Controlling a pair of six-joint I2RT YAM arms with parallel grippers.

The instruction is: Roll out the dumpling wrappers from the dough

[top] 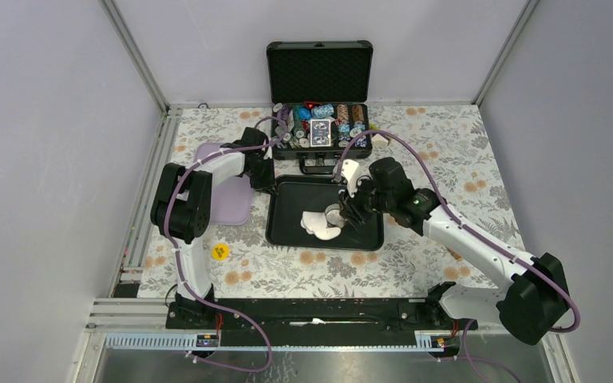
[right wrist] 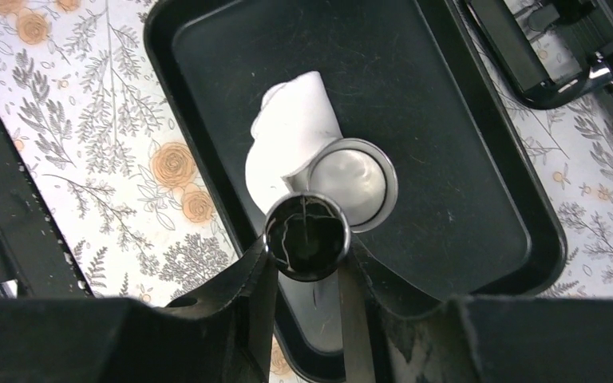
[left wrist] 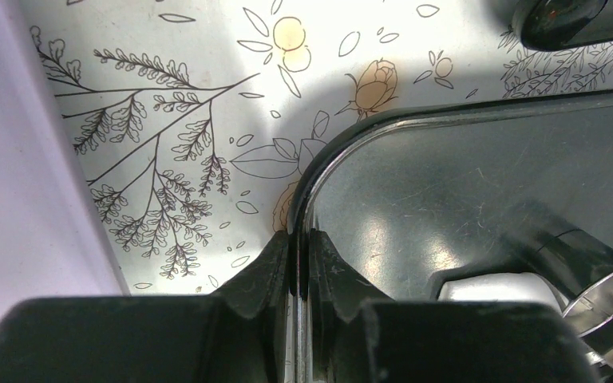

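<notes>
A black tray [top: 365,237] holds the dough [top: 316,223], an irregular white sheet with a folded edge [right wrist: 291,128]. My right gripper [top: 345,213] is shut on the dark round top of the steel ring cutter [right wrist: 307,237]. The cutter's ring [right wrist: 389,171] rests on the dough's right end. The ring is empty, its shiny metal inside showing. My left gripper [top: 265,180] is at the tray's far left corner. Its jaws [left wrist: 297,243] are shut on the tray's thin rim [left wrist: 319,171].
A lilac board [top: 227,191] lies left of the tray, seen also as the lilac board [left wrist: 16,199] in the left wrist view. An open black case of poker chips [top: 319,120] stands just behind the tray. A small yellow disc [top: 220,251] lies near the left arm.
</notes>
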